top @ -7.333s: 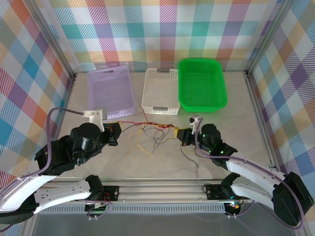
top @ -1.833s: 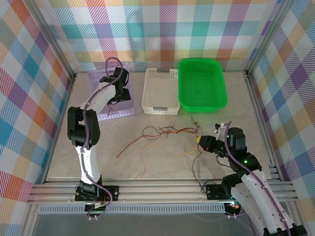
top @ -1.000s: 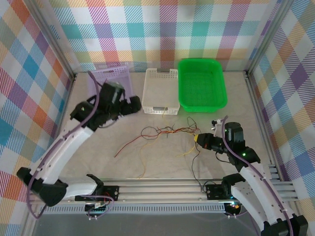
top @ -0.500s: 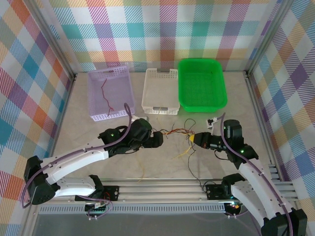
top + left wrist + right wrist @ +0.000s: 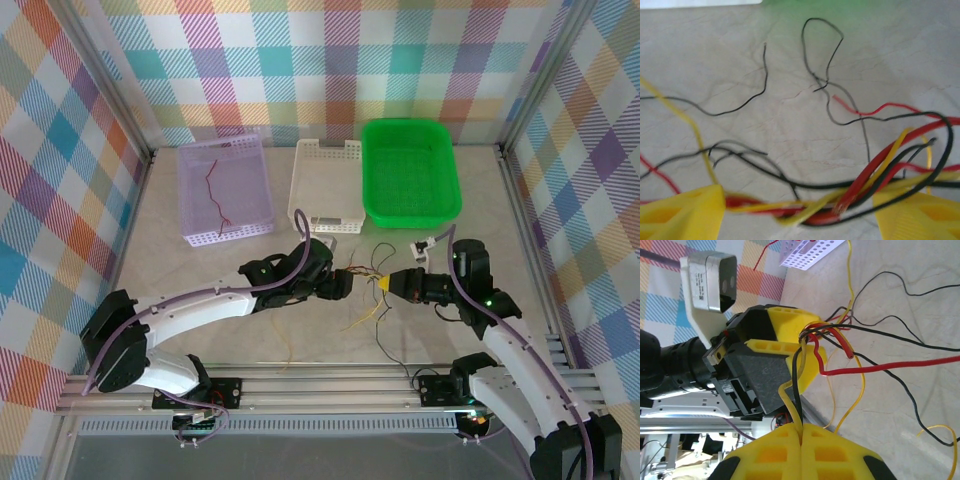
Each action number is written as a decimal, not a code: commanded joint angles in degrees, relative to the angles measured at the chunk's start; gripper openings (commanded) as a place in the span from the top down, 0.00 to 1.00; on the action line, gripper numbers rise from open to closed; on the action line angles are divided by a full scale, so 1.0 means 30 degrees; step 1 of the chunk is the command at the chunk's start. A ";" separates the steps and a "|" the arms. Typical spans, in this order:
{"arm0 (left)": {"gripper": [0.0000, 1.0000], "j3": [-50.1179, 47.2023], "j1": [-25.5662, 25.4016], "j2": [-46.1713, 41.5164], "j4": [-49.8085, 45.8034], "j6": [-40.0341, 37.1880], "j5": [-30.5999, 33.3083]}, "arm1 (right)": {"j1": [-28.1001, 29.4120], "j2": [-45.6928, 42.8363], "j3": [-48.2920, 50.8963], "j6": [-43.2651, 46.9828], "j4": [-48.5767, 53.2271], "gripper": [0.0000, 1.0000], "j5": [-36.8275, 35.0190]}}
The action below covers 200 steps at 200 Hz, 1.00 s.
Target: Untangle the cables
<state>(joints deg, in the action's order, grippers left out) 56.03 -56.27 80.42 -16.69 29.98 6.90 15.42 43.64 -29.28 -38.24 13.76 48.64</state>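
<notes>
Left gripper (image 5: 346,283) jaws apart astride cables (image 5: 805,216); right gripper (image 5: 384,284) clamped on them. White basket (image 5: 327,190) just far; bare table (image 5: 330,350) near, strands trailing toward near edge.

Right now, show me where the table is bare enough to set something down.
Bare table lies at the left, between the purple basket and the left arm, and at the right, between the green basket and the wall. The middle is crowded: left gripper and right gripper meet at the cables, with strands trailing toward the rail.
</notes>
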 commanded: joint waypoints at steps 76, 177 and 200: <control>1.00 -0.1750 0.1149 -0.1604 0.1592 -0.0538 -0.0950 | 0.0090 -0.0241 -0.1017 0.1199 0.2248 1.00 -0.2371; 1.00 -0.2476 0.2094 -0.4546 -0.2017 -0.1168 0.0617 | -0.0306 0.1196 -0.2523 0.1906 0.6294 1.00 -1.2336; 1.00 -0.2573 0.2765 -0.5686 -0.2729 -0.1323 0.0604 | -0.1052 0.1919 -0.2608 0.1826 0.6398 1.00 -1.2672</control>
<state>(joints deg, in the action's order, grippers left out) 50.04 -53.17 68.69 -12.10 27.29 0.47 16.82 47.64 -36.49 -33.36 26.52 26.00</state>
